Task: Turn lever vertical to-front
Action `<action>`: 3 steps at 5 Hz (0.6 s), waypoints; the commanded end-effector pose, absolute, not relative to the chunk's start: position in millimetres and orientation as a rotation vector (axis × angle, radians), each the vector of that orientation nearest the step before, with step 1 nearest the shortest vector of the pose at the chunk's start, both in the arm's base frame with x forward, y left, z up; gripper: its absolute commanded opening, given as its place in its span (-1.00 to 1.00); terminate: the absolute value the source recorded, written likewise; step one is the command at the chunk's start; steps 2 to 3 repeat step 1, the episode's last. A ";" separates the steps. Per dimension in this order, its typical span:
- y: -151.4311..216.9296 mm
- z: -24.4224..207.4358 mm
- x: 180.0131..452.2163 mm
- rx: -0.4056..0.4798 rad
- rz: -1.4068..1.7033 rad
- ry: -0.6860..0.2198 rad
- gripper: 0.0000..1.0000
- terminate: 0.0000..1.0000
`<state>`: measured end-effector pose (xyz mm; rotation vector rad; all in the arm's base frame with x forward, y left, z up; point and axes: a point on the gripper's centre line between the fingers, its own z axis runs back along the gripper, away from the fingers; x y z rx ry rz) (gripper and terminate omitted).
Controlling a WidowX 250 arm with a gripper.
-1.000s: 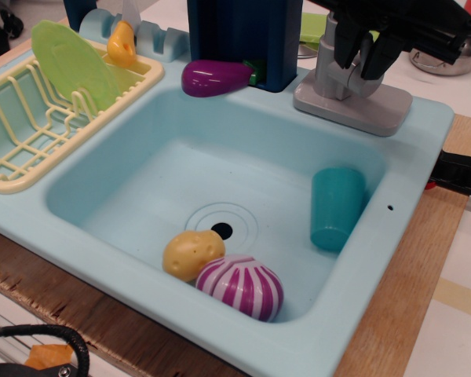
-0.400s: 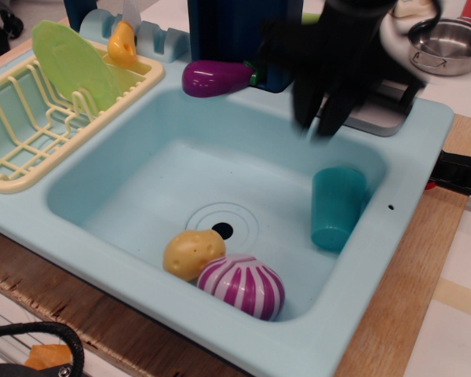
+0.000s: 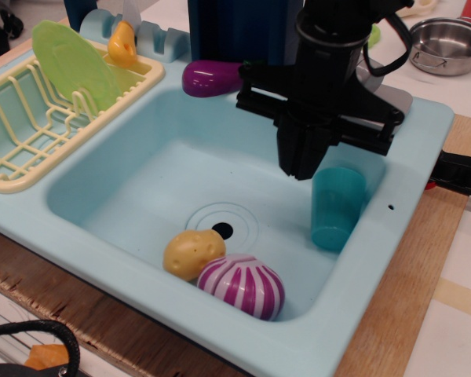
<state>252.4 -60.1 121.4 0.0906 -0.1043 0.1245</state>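
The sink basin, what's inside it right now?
In the sink: a potato, a striped onion and a teal cup lying near the right wall. The gripper hangs over the back, covering part of the basin wall behind it.

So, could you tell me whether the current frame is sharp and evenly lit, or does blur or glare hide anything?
In the observation.image view: sharp, no motion blur; soft even light with small highlights on the eggplant and pot; the dark hand shows little detail and hides the lever.
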 end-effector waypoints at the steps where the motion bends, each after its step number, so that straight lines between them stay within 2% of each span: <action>1: -57.5 142.8 246.4 0.067 0.119 -0.144 1.00 1.00; 3: -57.5 142.8 246.4 0.067 0.119 -0.144 1.00 1.00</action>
